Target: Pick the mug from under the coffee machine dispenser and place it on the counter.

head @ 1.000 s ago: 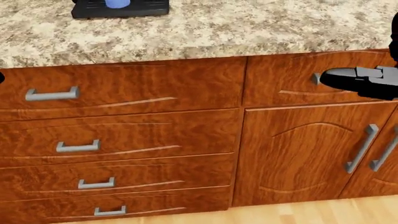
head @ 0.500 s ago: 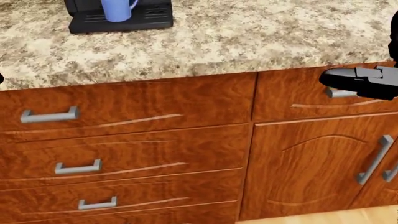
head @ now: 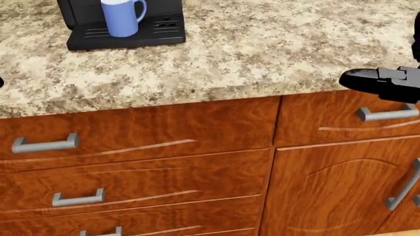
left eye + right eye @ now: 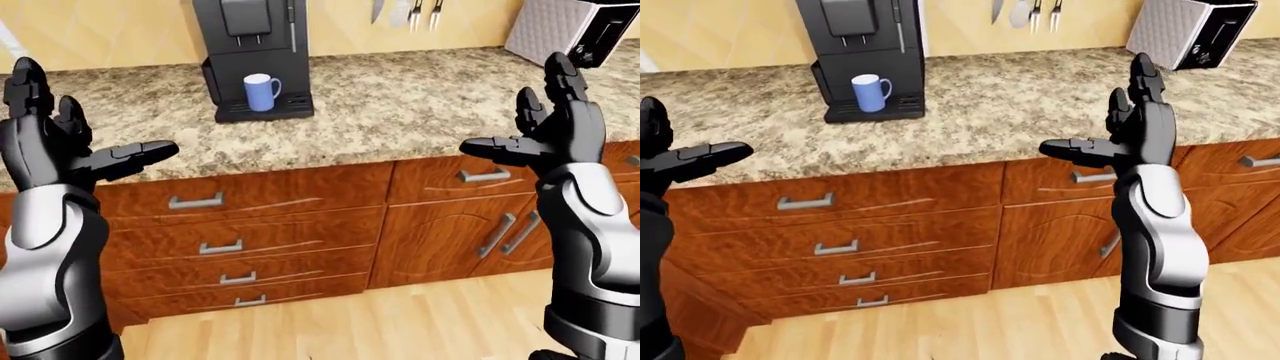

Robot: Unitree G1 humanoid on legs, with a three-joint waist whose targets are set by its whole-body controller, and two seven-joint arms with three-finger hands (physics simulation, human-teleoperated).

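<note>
- Camera shift since the earlier head-view frames: the whole scene sits lower and nearer, so the robot has approached; nothing on the counter (image 4: 400,112) has itself moved.
- Coffee machine (image 4: 250,56) stands toward the upper left.
- Mug (image 4: 260,92) rests upright on the drip tray under the dispenser, handle toward view right.
- Left hand (image 4: 60,146) and right hand (image 4: 545,127) are raised clear of the counter edge, fingers spread, holding nothing, likely readied for reaching.

1. Head view looks steeply down, close on the counter (image 3: 262,54) edge and drawers (image 3: 138,132).
2. Left-eye view looks down on the counter and the coffee machine (image 4: 250,56).
3. Right-eye view sits slightly rightward; both eye views share the machine, counter and drawers.
</note>
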